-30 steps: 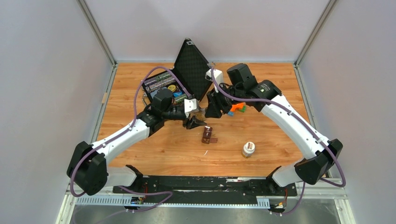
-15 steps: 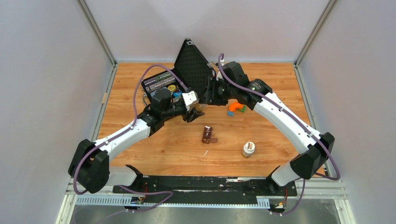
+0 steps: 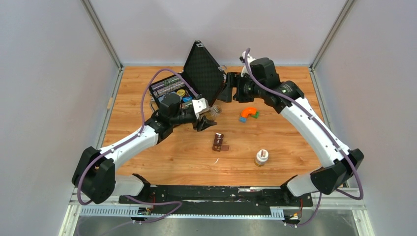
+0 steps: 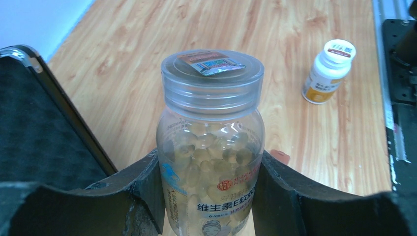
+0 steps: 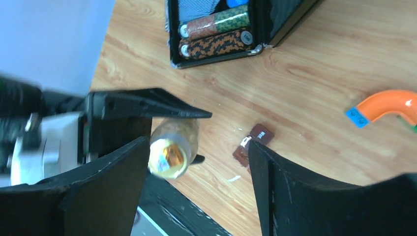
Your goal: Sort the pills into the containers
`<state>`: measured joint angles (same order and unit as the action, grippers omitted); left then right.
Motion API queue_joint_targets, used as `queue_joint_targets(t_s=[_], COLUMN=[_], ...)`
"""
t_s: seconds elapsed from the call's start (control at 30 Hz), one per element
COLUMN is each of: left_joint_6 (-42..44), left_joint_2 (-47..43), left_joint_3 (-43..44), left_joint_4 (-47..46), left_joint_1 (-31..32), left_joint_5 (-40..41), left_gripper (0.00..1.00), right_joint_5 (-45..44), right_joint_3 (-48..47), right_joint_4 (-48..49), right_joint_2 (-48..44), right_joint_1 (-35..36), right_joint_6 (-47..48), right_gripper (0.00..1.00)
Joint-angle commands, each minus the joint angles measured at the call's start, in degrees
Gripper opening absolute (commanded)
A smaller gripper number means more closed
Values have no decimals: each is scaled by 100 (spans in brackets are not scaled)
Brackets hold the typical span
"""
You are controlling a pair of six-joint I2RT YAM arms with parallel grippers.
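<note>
Left gripper (image 4: 209, 157) first: I have its fingers (image 4: 140, 194) clamped on both sides of a clear pill bottle (image 4: 211, 132). The bottle's clear lid (image 4: 212, 78) is on, and pale capsules show through the wall. My right gripper (image 3: 226, 94) hangs with its jaws spread wide and nothing between them. It sits in the upper middle of the overhead view, above the bottle and apart from it.

A small brown strip lies on the wooden table (image 3: 162, 157) at the centre of that view. It is just below and right of the held bottle, and neither gripper touches it.

Lower right of it stands a white pill bottle (image 3: 261, 157), and to the upper right lies an orange curved piece (image 3: 249, 113). In the upper left sits a black case (image 3: 201, 73) with its lid raised and patterned rolls (image 5: 216, 29) in the tray.
</note>
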<state>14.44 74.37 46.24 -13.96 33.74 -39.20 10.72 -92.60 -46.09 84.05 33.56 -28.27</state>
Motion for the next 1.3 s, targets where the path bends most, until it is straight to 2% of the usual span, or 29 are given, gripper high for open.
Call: queue_joint_targets(t_s=[0.0, 0.17, 0.33, 0.43, 0.63, 0.73, 0.93, 1.03, 1.17, 1.27], left_joint_6=[311, 708, 1021, 1032, 994, 910, 215, -92, -291, -338], left_joint_2=[32, 131, 290, 376, 476, 470, 345, 233, 78, -34], left_joint_3=[456, 800, 1202, 1313, 1447, 1439, 1142, 937, 690, 532], left_joint_4=[406, 1127, 1890, 1991, 1993, 1861, 831, 376, 10, -158], left_joint_1=[-100, -134, -145, -136, -138, -131, -138, -139, -134, -131], left_joint_5=[-903, -1492, -2099, -2324, -2391, -2303, -1378, -645, -16, 415], left_gripper=[0, 0, 1, 1, 1, 0, 0, 0, 0, 0], right_joint_5=[1309, 2433, 2291, 2078, 1608, 1414, 705, 14, -1651, -2182], right_joint_3=[186, 211, -121, -218, -325, -303, -159, -154, -148, -94], right_joint_4=[-44, -348, -834, -893, -758, -651, -288, -43, 39, 31], right_joint_2=[-562, -623, -286, -126, 70, 106, 133, 153, 175, 153], right_joint_1=[-8, 8, 163, 240, 301, 328, 532, 787, 959, 959], right_joint_6=[1919, 2727, 3204, 3285, 3037, 2866, 1771, 994, -700, -1807], right_gripper=[75, 76, 72, 62, 33, 24, 0, 0, 0, 0])
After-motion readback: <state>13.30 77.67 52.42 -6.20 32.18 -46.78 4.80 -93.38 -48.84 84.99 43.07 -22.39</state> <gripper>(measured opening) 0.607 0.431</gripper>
